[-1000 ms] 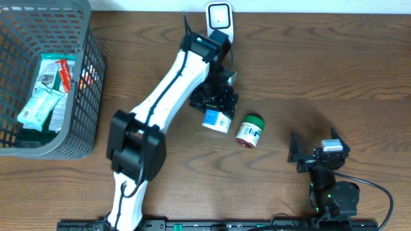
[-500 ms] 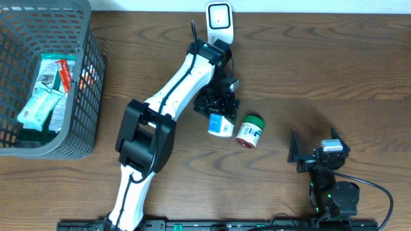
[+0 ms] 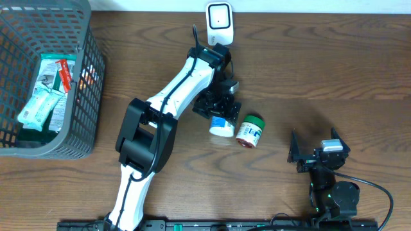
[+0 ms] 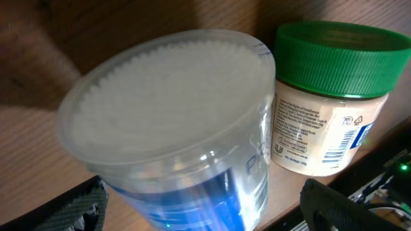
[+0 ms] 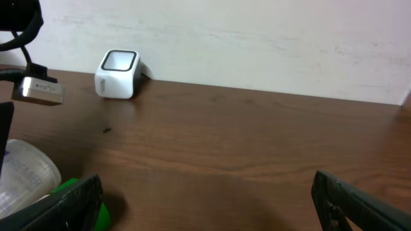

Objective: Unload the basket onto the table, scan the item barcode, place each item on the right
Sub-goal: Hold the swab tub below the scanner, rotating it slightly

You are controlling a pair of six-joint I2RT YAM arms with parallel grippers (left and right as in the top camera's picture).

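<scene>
The counter [image 3: 334,70] is marked by brown wood grain. A translucent tub [image 4: 170,122] is topped by a frosted white lid, and blue is seen lower down, perhaps a label. The jar [image 4: 331,102] is capped in green, with a white barcoded label. The basket [image 3: 87,77] is coloured grey, the scanner [image 3: 219,16] white.

Left wrist cam is about half clear tub [image 4: 173,128]: its lower part runs off the bottom edge and the blue label is a blur. The green-lidded jar [image 4: 334,96] gets clipped on the right, print too tiny to read. Overhead, the basket [image 3: 87,83] is chopped at the left edge.
</scene>
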